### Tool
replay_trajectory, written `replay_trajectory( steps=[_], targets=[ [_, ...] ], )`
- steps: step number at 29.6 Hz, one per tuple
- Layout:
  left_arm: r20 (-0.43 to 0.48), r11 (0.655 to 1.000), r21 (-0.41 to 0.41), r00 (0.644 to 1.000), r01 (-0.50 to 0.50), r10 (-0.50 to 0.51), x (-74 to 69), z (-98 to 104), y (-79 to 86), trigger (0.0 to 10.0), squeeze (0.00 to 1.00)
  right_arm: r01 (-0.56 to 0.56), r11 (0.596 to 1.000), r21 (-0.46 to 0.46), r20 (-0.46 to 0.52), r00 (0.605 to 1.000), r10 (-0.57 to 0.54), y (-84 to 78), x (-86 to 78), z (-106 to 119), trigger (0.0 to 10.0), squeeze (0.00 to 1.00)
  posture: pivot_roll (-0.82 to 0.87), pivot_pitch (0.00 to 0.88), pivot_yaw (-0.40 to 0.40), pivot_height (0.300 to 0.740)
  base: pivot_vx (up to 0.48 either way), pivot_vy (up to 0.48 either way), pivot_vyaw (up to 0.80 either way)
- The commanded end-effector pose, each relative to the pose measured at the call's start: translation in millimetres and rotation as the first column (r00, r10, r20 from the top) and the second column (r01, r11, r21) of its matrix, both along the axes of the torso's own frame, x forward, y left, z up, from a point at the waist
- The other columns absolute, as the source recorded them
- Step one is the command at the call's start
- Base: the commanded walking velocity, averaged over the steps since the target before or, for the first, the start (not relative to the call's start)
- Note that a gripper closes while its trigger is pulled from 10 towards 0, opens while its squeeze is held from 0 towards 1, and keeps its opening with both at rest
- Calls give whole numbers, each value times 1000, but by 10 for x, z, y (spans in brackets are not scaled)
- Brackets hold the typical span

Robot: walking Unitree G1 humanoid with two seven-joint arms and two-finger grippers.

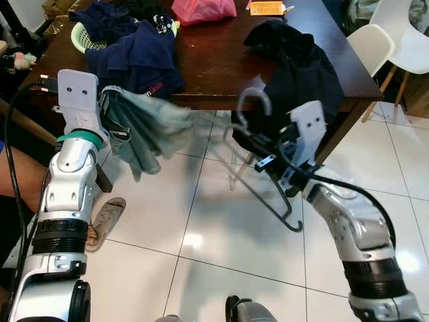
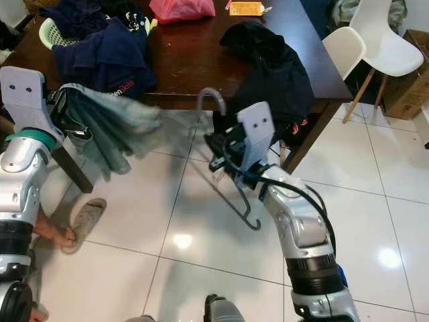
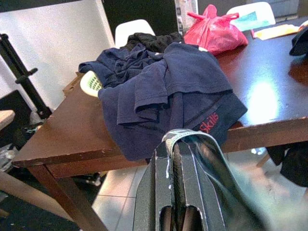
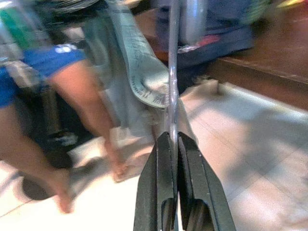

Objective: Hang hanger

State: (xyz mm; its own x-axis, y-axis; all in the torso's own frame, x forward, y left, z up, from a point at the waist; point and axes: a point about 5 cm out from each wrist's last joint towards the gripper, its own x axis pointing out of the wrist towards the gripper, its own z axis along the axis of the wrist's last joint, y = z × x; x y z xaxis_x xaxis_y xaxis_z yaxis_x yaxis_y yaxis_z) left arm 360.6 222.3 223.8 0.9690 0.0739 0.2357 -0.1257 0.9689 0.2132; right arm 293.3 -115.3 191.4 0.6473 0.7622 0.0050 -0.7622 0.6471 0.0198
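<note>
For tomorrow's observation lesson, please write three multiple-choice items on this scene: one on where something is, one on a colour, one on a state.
1. Where does the navy shirt lie?
A. On the wooden table
B. On the floor tiles
C. Over a white chair

2. What colour is the plastic bag at the table's far edge?
A. Yellow
B. Pink-red
C. White

3. What is the right gripper doing?
A. Hanging open over the tiles
B. Resting on the table
C. Clamped on a wire hanger

Answers:
1 A, the navy shirt lies heaped on the wooden table.
2 B, the plastic bag is pink-red.
3 C, the right gripper is shut on the wire hanger, held above the tiles; the left gripper grips a grey-green garment.
</note>
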Motion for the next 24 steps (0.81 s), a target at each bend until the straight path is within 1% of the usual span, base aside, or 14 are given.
replay_trajectory(
  steps=[1, 2, 4, 8, 12, 13, 15, 18, 19, 20, 21, 22, 23, 24],
  targets=[
    [7, 999, 36, 1000, 5, -5, 12, 9, -20, 10000, 0, -83, 997, 7, -16, 996, 83, 77, -81, 0, 10000, 0, -12, 87, 42, 740, 0, 0, 0],
    [7, 999, 36, 1000, 5, -5, 12, 9, -20, 10000, 0, -83, 997, 7, -16, 996, 83, 77, -81, 0, 10000, 0, -12, 87, 42, 740, 0, 0, 0],
    [12, 994, 107, 1000, 18, -19, 22, -6, -71, 10000, 0, -138, 990, 34, -72, 987, 140, 171, -138, -44, 10000, 0, -13, 87, 42, 740, 0, 0, 0],
    [17, 989, 142, 999, 43, -46, 23, -14, -154, 10000, 0, -141, 990, 4, -89, 986, 140, 249, -108, -93, 10000, 0, -11, 83, 38, 740, 0, 0, 0],
    [24, 992, 102, 997, 72, -75, 25, 20, -215, 10000, 0, -110, 994, -30, -67, 992, 107, 276, -40, -101, 10000, 0, -8, 83, 36, 740, 0, 0, 0],
    [26, 993, 56, 994, 103, -104, 22, 54, -257, 10000, 0, -77, 996, -36, -55, 996, 75, 277, 10, -89, 10000, 0, -3, 81, 35, 740, 0, 0, 0],
    [26, 993, 56, 994, 103, -104, 22, 54, -257, 10000, 0, -77, 996, -36, -55, 996, 75, 277, 10, -89, 10000, 0, -3, 81, 35, 740, 0, 0, 0],
    [33, 988, 14, 988, 153, -153, 11, 99, -331, 10000, 0, -33, 998, -46, -52, 998, 31, 275, 68, -82, 10000, 0, 0, 81, 35, 740, 0, 0, 0],
    [34, 979, -31, 979, 200, -199, -3, 113, -414, 10000, 0, -3, 996, -85, -26, 1000, 1, 288, 95, -92, 10000, 0, 2, 84, 38, 740, 0, 0, 0],
    [34, 979, -31, 979, 200, -199, -3, 113, -414, 10000, 0, -3, 996, -85, -26, 1000, 1, 288, 95, -92, 10000, 0, 2, 84, 38, 740, 0, 0, 0],
    [36, 969, -66, 971, 238, -236, -13, 115, -484, 10000, 0, 2, 994, -106, -10, 1000, -3, 319, 97, -97, 10000, 0, 1, 85, 39, 740, 0, 0, 0],
    [36, 969, -66, 971, 238, -236, -13, 115, -484, 10000, 0, 2, 994, -106, -10, 1000, -3, 319, 97, -97, 10000, 0, 1, 85, 39, 740, 0, 0, 0],
    [36, 957, -112, 964, 266, -264, -17, 111, -543, 10000, 0, 24, 990, -139, 20, 1000, -22, 353, 112, -99, 10000, 0, 0, 85, 40, 740, 0, 0, 0],
    [36, 957, -112, 964, 266, -264, -17, 111, -543, 10000, 0, 24, 990, -139, 20, 1000, -22, 353, 112, -99, 10000, 0, 0, 85, 40, 740, 0, 0, 0]
  ],
)
